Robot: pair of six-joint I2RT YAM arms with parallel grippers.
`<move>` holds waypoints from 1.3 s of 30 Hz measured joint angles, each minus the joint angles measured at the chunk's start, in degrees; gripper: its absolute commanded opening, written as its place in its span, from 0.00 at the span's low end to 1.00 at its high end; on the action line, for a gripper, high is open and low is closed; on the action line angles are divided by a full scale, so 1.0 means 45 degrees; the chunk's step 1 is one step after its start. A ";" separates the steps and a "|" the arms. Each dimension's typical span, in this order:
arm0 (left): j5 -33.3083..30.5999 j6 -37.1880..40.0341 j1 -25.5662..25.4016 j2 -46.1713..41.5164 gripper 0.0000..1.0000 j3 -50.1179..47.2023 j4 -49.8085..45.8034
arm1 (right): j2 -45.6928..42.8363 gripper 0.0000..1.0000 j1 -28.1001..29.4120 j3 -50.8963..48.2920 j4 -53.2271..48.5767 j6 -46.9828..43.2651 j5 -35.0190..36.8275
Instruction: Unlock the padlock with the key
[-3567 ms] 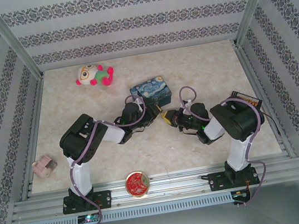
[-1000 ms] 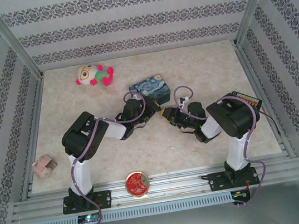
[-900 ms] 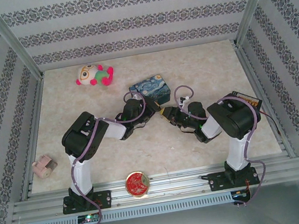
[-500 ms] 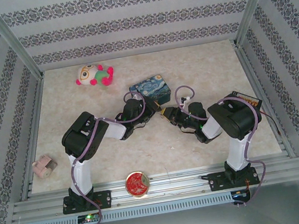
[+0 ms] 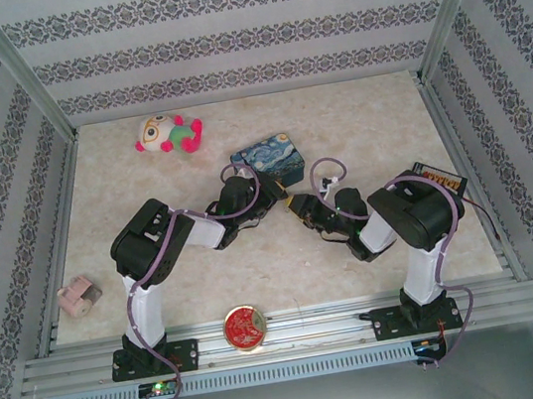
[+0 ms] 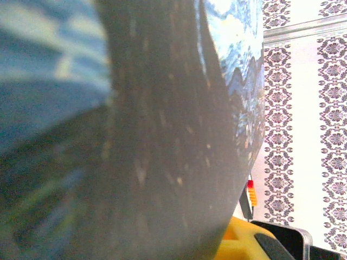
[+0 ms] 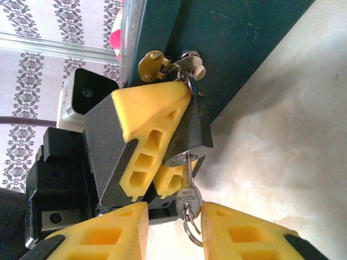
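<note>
- Two yellow fingers of the left gripper [image 7: 176,146] are closed on the padlock [image 7: 191,130], and its dark grey body is pressed between them.
- The padlock's thin shackle is hooked into the brass hasp [image 7: 153,64] on the side of the blue tin [image 5: 270,157], so the lock is held just beside the tin's wall.
- The key [image 7: 187,190] is seated in the end of the padlock body opposite the shackle, with its head and ring pointing away from the lock.
- The key head is flanked by the fingers of the right gripper [image 7: 184,225], which are narrowly parted. A strip of table [image 7: 260,141] can be seen between one finger and the key, so no clamping is shown.
- From above, both grippers are seen meeting at the near side of the tin. A plush toy [image 5: 168,134] is seen well apart, toward the far left.
</note>
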 measured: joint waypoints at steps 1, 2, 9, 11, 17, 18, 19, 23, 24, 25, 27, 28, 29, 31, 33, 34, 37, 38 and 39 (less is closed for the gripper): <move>0.0000 0.0000 0.0000 0.0000 0.00 0.0000 0.0005 | 0.0000 0.33 0.0029 0.0000 0.0000 0.0005 0.0010; 0.0000 0.0000 0.0000 0.0005 0.00 0.0000 0.0010 | 0.0000 0.32 0.0063 0.0000 0.0000 0.0005 0.0073; 0.0000 0.0000 -0.0005 0.0019 0.00 0.0000 0.0053 | 0.0102 0.33 0.0165 0.0005 0.0015 0.0010 0.0165; 0.0000 0.0000 0.0000 0.0019 0.00 0.0000 0.0058 | 0.0151 0.28 0.0165 0.0005 0.0034 0.0015 0.0194; 0.0000 -0.0005 0.0000 0.0024 0.00 0.0000 0.0063 | 0.0287 0.13 0.0170 0.0000 0.0015 0.0053 0.0199; 0.0000 -0.0010 -0.0005 0.0024 0.00 0.0000 0.0063 | 0.0287 0.11 0.0185 0.0000 0.0000 0.0063 0.0204; 0.0000 -0.0005 0.0000 0.0024 0.00 0.0000 0.0063 | 0.0287 0.10 0.0219 0.0000 -0.0015 0.0058 0.0214; -0.0005 -0.0005 0.0000 0.0029 0.00 0.0000 0.0073 | 0.0287 0.06 0.0223 0.0000 -0.0005 0.0053 0.0214; -0.0005 -0.0005 0.0000 0.0029 0.00 0.0000 0.0073 | 0.0287 0.05 0.0219 0.0000 -0.0010 0.0058 0.0214; 0.0000 -0.0005 0.0000 0.0029 0.00 0.0000 0.0078 | 0.0287 0.04 0.0214 0.0000 -0.0010 0.0049 0.0214; 0.0005 -0.0005 0.0000 0.0034 0.00 -0.0005 0.0097 | 0.0287 0.04 0.0170 0.0000 -0.0005 0.0049 0.0199; 0.0000 -0.0005 0.0000 0.0039 0.00 -0.0029 0.0151 | 0.0287 0.03 0.0112 0.0000 -0.0010 0.0049 0.0185; 0.0005 -0.0005 0.0000 0.0044 0.00 -0.0053 0.0209 | 0.0282 0.03 0.0063 0.0000 -0.0015 0.0049 0.0136; -0.0005 -0.0010 0.0000 0.0044 0.00 -0.0141 0.0359 | 0.0228 0.02 -0.0063 0.0000 -0.0097 0.0049 0.0010; -0.0005 -0.0015 0.0000 0.0044 0.00 -0.0209 0.0481 | 0.0165 0.01 -0.0204 0.0000 -0.0180 0.0049 -0.0117; -0.0005 -0.0024 0.0000 0.0044 0.00 -0.0223 0.0525 | 0.0146 0.01 -0.0272 0.0005 -0.0223 0.0049 -0.0185; -0.0005 -0.0053 -0.0005 0.0044 0.00 -0.0277 0.0622 | 0.0131 0.01 -0.0413 0.0044 -0.0306 0.0053 -0.0437; -0.0005 -0.0058 -0.0005 0.0044 0.00 -0.0287 0.0641 | 0.0131 0.01 -0.0442 0.0092 -0.0350 0.0053 -0.0520; -0.0029 -0.0058 -0.0005 0.0049 0.00 -0.0287 0.0646 | 0.0131 0.01 -0.0452 0.0146 -0.0413 0.0058 -0.0583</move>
